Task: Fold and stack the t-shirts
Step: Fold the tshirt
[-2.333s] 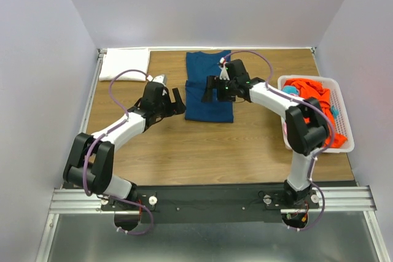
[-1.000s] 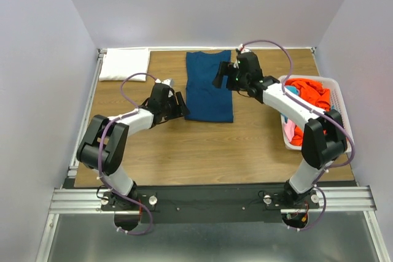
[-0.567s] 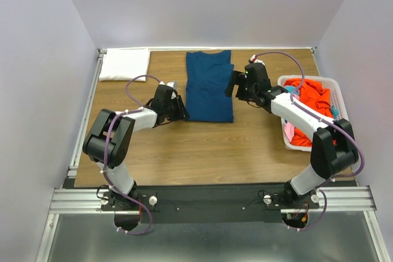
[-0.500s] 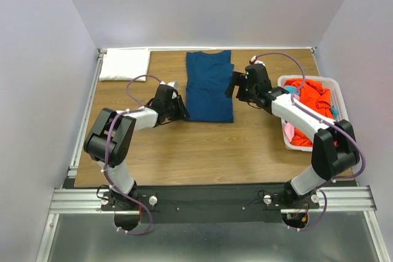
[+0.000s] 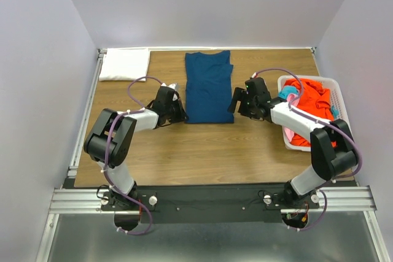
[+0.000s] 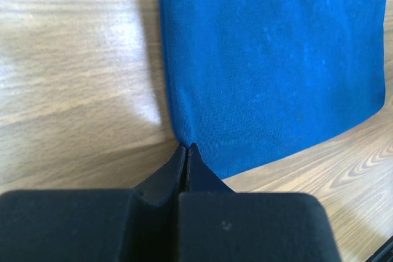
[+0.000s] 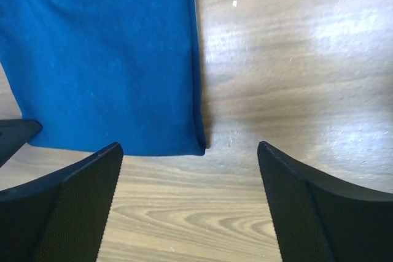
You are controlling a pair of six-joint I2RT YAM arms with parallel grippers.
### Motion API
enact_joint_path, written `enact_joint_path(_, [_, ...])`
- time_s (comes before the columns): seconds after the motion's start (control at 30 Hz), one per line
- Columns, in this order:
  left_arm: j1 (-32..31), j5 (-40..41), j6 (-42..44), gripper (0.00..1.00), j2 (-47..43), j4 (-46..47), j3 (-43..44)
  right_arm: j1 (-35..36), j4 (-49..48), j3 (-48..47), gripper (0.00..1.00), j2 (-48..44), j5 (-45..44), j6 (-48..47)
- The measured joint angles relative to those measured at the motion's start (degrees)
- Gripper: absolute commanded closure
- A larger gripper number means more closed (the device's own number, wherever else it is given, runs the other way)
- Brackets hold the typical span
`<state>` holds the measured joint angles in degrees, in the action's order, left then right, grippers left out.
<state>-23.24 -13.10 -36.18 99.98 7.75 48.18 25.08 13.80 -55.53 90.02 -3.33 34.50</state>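
A blue t-shirt [image 5: 209, 87] lies flat at the table's middle back, folded into a long strip. My left gripper [image 5: 182, 113] sits at its near-left corner. In the left wrist view the left gripper [image 6: 186, 146] is shut, its tips pinching the blue t-shirt [image 6: 276, 59] at its left edge. My right gripper [image 5: 236, 106] hovers open by the near-right corner. In the right wrist view the right gripper [image 7: 189, 146] has its jaws wide on either side of the blue t-shirt's [image 7: 104, 53] corner. A folded white t-shirt [image 5: 124, 64] lies back left.
A white slatted basket [image 5: 341, 145] stands at the right edge, holding orange [image 5: 310, 96], teal [image 5: 287, 93] and pink cloth. Bare wooden tabletop [image 5: 209, 151] stretches between the shirt and the arm bases. Grey walls close in on three sides.
My left gripper has shut at the shirt's near-left edge. My right arm has drawn back along the shirt's right side to its near-right corner, jaws still wide.
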Motion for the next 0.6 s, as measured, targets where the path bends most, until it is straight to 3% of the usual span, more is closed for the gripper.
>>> enact_joint_path(0.2, [-0.3,0.0,-0.1,1.0,-0.4,0.0,-0.5,0.0,-0.4,0.3,0.41,2.9,4.0,1.4])
enact_joint_path(0.33, [-0.5,0.0,-0.1,1.0,-0.4,0.0,-0.5,0.0,-0.5,0.3,0.49,6.1,6.1,2.0])
enact_joint_path(0.6, [-0.5,0.0,-0.3,1.0,-0.5,0.5,-0.9,0.0,-0.9,0.4,0.57,8.2,7.3,3.0])
